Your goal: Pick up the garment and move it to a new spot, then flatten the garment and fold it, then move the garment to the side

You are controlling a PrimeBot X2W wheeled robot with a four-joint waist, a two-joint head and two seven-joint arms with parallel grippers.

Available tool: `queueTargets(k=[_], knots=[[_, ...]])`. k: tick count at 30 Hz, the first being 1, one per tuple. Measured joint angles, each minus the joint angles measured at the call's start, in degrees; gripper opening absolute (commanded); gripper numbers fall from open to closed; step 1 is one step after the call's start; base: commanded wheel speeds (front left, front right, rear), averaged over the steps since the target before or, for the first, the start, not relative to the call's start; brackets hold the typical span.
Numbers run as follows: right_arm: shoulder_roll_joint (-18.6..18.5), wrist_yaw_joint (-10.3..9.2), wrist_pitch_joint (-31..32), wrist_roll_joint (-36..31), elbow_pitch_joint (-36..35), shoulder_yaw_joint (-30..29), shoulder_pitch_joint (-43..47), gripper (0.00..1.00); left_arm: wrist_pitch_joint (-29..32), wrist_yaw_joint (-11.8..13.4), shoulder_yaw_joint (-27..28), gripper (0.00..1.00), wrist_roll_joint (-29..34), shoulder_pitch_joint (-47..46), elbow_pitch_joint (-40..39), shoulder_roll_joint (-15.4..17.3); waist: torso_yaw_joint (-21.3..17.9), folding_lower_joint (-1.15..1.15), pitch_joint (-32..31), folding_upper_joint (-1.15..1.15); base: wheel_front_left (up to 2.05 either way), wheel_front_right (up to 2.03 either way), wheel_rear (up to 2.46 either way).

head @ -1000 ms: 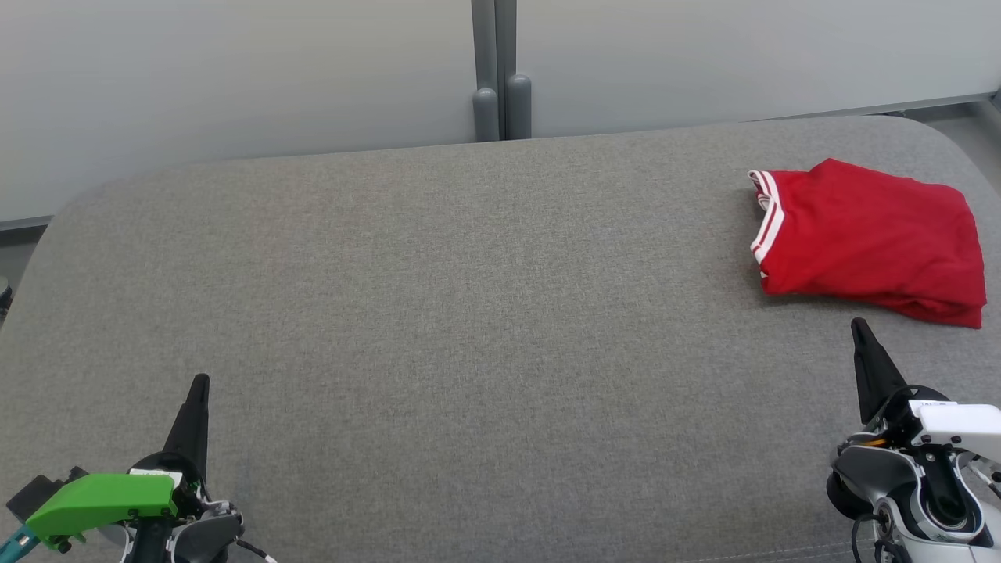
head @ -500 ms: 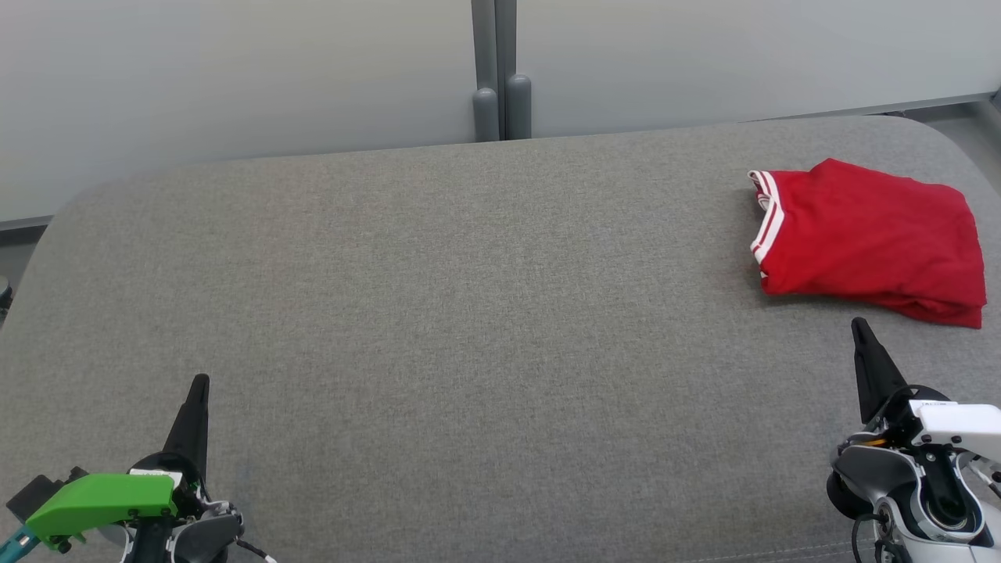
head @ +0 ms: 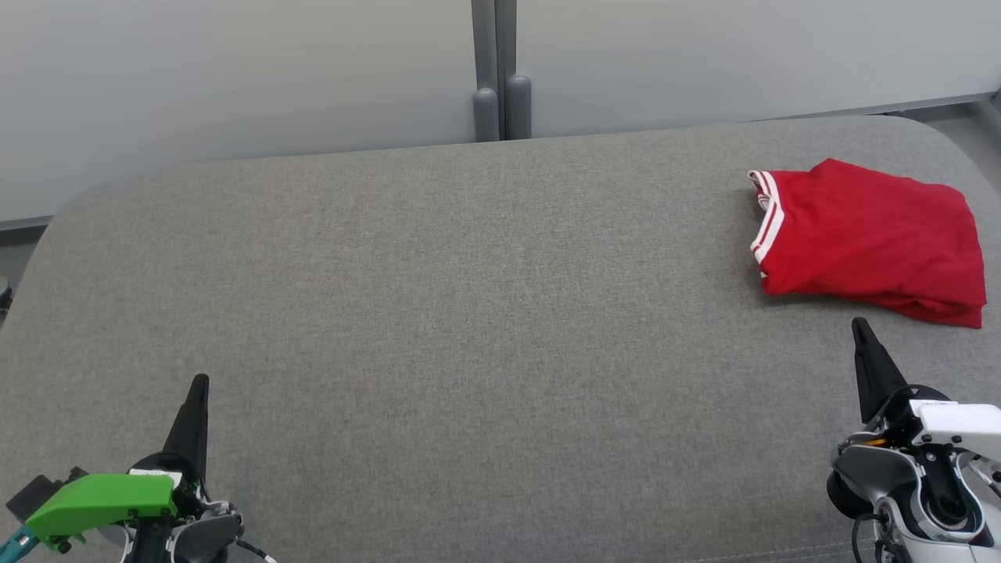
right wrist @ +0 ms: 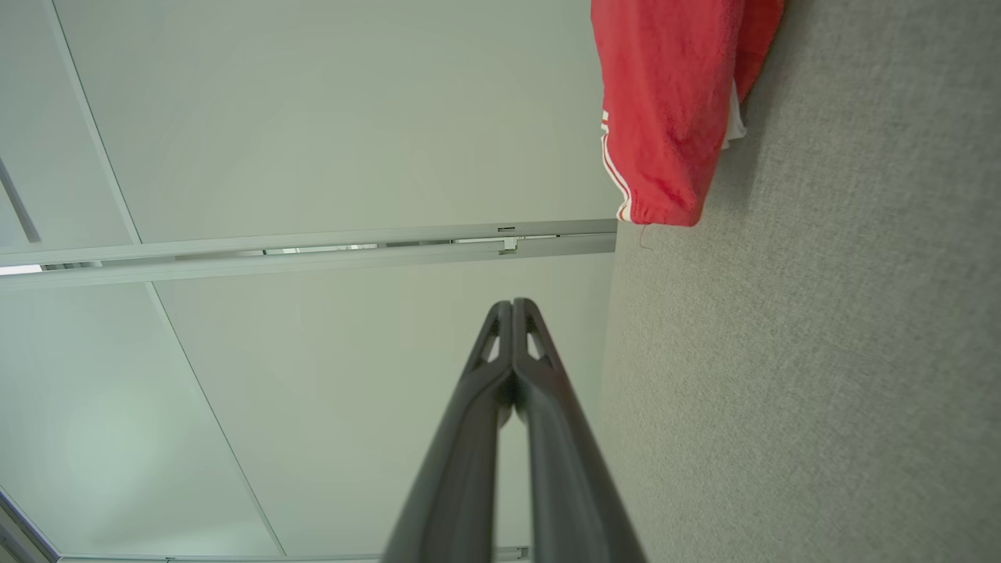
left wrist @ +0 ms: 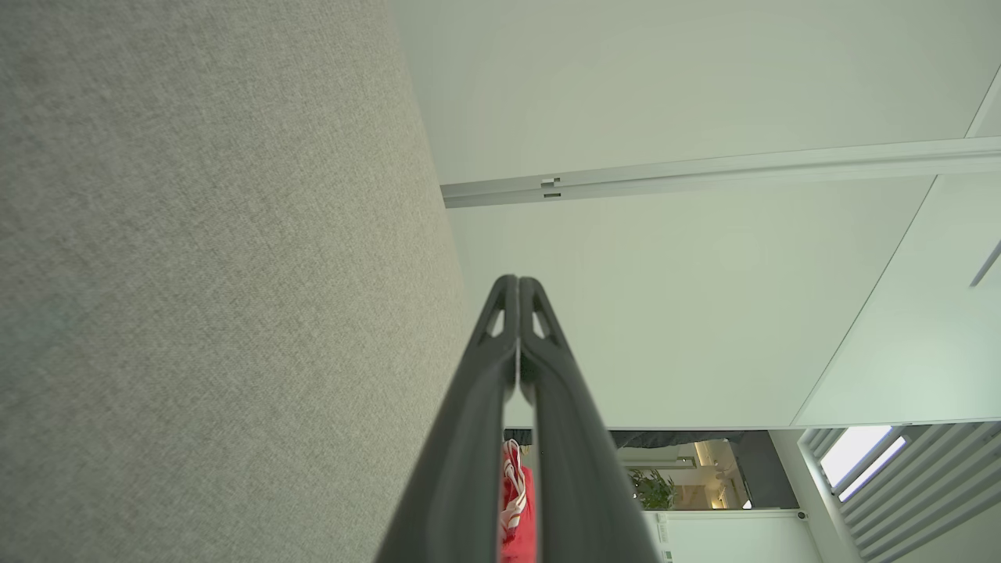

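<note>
Head view: the red garment (head: 868,238) with white stripes lies in a folded bundle at the upper right of the frame, near the far right end of the grey cushion (head: 469,313). The left gripper (head: 201,381) sits at the lower left and the right gripper (head: 859,323) at the lower right, each with its fingers pressed together on nothing. The right gripper's tip is near the garment's lower edge but apart from it. Compared with a second ago, nothing has shifted: the garment, both grippers and the camera are all where they were. I judge that the garment is already folded and set aside and the arms are parked, so the task looks finished or nearly so.

Left wrist view: the left gripper (left wrist: 517,283) rises from the bottom centre, its two fingers meeting at the tip. A sliver of the garment (left wrist: 514,500) shows between them at the bottom of the frame, well away. The cushion (left wrist: 195,274) fills the left side, with a pale wall (left wrist: 665,94) on the right.

Right wrist view: the right gripper (right wrist: 512,305) is also clenched and empty at the bottom centre. The garment (right wrist: 665,102) is at the upper right, resting on the cushion (right wrist: 821,352).
</note>
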Motion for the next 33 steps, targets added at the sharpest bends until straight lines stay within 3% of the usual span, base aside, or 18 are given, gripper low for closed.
queueTargets(k=[33], knots=[[0.0, 0.08, 0.0, 0.0, -0.1, 0.0, 0.0, 0.00, 0.0, -0.2, 0.1, 0.00, 0.0, 0.0, 0.0, 0.0, 0.0, 0.00, 0.0, 0.00, 0.00, 0.00, 0.00]])
